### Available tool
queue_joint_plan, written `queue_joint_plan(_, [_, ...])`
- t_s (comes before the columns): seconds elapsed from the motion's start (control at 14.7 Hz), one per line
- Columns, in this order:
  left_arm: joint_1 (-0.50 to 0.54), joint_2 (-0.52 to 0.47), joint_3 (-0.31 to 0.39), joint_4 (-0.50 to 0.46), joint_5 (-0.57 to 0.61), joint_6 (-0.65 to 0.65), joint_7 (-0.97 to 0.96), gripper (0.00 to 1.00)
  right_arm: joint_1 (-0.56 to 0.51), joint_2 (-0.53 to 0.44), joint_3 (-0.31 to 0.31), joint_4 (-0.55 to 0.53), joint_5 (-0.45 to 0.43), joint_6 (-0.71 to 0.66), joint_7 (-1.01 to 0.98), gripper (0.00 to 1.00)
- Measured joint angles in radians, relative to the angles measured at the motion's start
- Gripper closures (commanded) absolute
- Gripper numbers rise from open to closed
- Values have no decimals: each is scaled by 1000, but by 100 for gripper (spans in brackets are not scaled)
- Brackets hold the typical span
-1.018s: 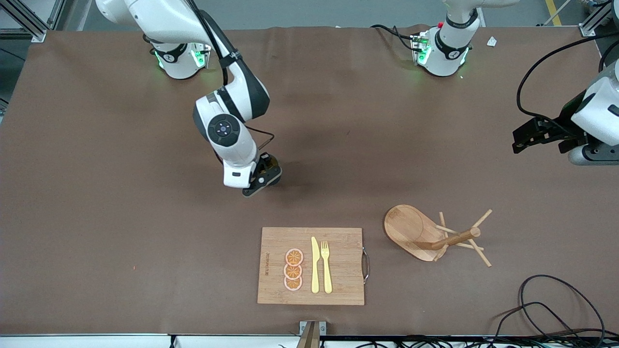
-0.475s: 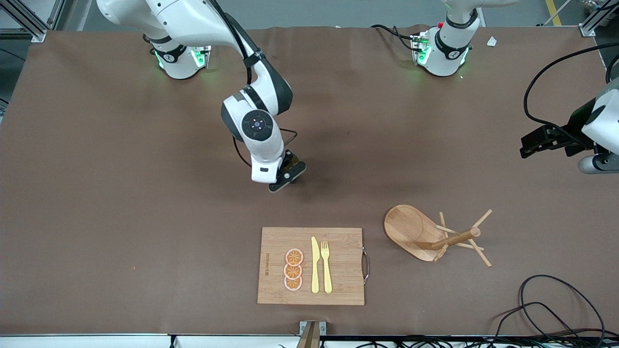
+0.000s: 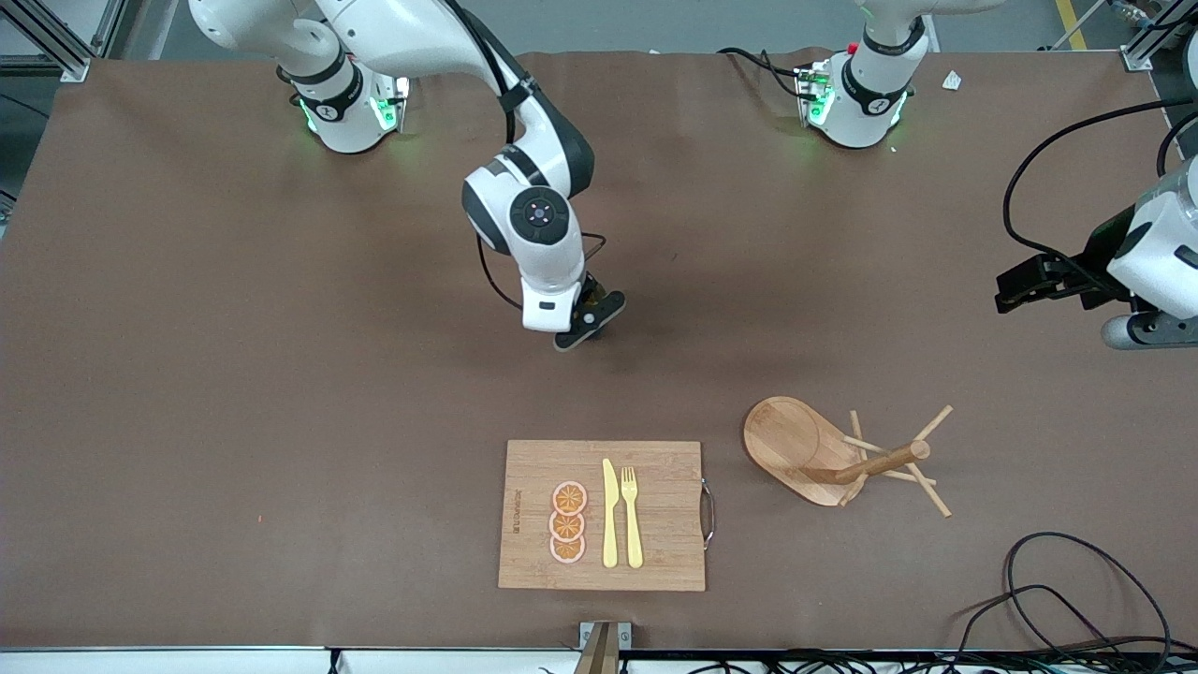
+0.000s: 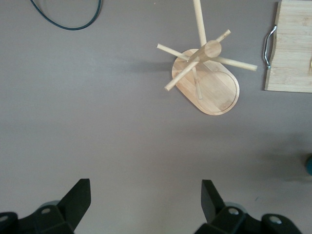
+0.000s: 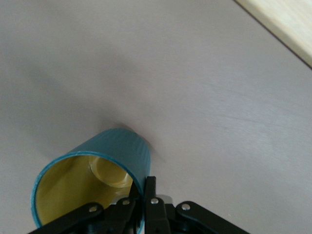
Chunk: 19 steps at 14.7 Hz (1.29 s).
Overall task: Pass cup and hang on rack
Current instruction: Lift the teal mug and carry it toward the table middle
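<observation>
Cup (image 5: 92, 180) clamped at rim in right tool (image 3: 585, 323), mid-worktop. Left tool (image 4: 146, 204) apart, waiting. Handover, hanging on rack (image 3: 842, 454) at 4 o'clock: pending.

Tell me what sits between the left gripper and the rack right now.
Nothing: in the left wrist view the open left gripper looks down on bare brown table up to the rack. The front view shows the same bare stretch.

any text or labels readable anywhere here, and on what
No text can be read.
Cutting board: a dark mark runs along the edge toward the right arm's end of the table, too small to read.
Cup, held in the right gripper: no print shows.
Rack: no print shows.
Left gripper, open over bare table: no label shows.
</observation>
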Motion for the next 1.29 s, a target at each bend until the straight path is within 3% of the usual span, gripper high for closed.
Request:
queue_joint_plan(0.41, [-5, 1, 0, 0, -4, 0, 0, 0, 6, 50, -5, 60, -2, -3, -1, 95])
queue_joint_plan(0.54, [-1, 1, 4, 0, -13, 0, 0, 0, 8, 50, -4, 62, -11, -3, -4, 86])
queue_joint_plan(0.61, [0, 1, 5, 0, -13, 0, -1, 0, 9, 51, -4, 63, -26, -3, -7, 42])
queue_joint_plan(0.68, [0, 3, 6, -1, -13, 0, 0, 0, 10, 52, -3, 65, -52, -3, -10, 9])
queue_joint_plan(0.75, [1, 5, 6, -1, -14, 0, 1, 0, 10, 54, -3, 66, -91, -3, -11, 0])
queue_joint_plan(0.95, [6, 13, 7, -1, -17, 0, 2, 0, 10, 58, -5, 67, -153, -2, -11, 0])
queue_joint_plan(1.29, [4, 14, 3, -1, -19, 0, -18, 0, 10, 59, -8, 88, -153, -3, -13, 0])
